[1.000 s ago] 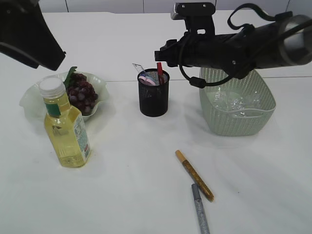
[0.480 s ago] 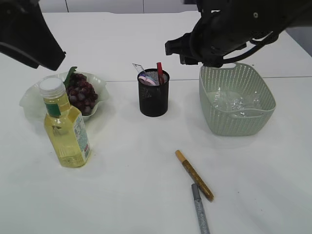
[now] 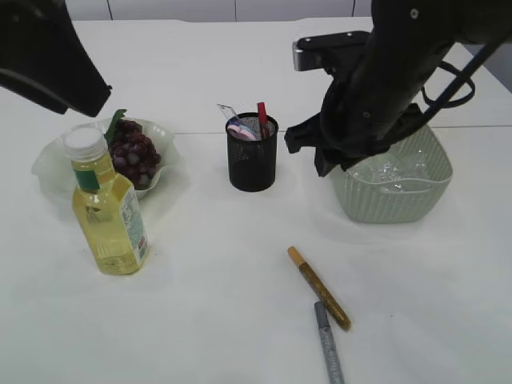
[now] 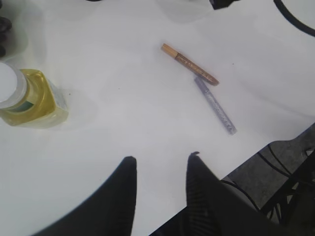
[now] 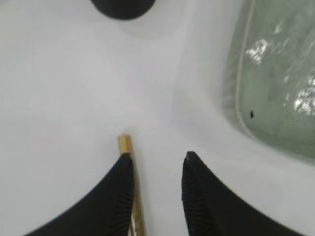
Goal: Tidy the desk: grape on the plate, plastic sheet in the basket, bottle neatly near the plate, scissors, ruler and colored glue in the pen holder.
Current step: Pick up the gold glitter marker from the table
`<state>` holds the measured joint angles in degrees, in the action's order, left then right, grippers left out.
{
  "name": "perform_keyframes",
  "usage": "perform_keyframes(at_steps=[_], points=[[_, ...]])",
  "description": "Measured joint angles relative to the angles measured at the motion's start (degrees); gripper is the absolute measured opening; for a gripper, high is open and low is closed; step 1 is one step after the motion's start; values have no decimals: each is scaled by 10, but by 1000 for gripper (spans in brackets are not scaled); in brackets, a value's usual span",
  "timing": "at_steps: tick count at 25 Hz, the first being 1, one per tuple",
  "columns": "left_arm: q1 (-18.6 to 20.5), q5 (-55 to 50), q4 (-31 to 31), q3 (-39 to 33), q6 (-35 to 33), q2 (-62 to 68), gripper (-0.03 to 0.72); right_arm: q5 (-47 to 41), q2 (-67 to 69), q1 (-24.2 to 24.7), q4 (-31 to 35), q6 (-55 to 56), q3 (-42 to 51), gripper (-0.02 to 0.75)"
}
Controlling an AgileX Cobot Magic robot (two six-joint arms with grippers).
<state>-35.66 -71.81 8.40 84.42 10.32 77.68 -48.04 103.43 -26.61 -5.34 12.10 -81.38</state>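
Note:
Purple grape (image 3: 134, 156) lies on the pale plate (image 3: 48, 164), and the yellow bottle (image 3: 108, 212) stands upright just in front of it. The black pen holder (image 3: 253, 160) contains the scissors (image 3: 240, 128), the ruler (image 3: 227, 112) and a red stick (image 3: 262, 118). Crumpled plastic sheet (image 3: 392, 170) lies in the green basket (image 3: 384, 204). A gold glue pen (image 3: 318, 286) and a silver one (image 3: 328, 344) lie on the table. My right gripper (image 5: 157, 157) hovers open, its left finger over the gold pen (image 5: 125, 143). High over the front table my left gripper (image 4: 161, 158) stands open and empty.
My right arm (image 3: 376, 88) hangs between the pen holder and the basket, covering the basket's left rim. The left arm (image 3: 48, 56) fills the top left corner above the plate. In the left wrist view the table's front edge (image 4: 246, 157) runs close to the gripper.
My right arm has swung from above the pen holder down and forward, to the basket's left side. The left arm and all the objects have stayed where they were.

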Motion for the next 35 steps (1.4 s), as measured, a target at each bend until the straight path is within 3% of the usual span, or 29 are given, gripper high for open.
perform_keyframes(at_steps=[9, 24, 35], points=[[-1, 0, -5, 0, 0, 0, 254, -78, 23, 0, 133, -125, -3, 247], [-1, 0, -6, 0, 0, 0, 254, -198, 163, 0, 145, -161, -109, 238], [-1, 0, -6, 0, 0, 0, 254, -212, 218, 0, 152, -160, -132, 240]])
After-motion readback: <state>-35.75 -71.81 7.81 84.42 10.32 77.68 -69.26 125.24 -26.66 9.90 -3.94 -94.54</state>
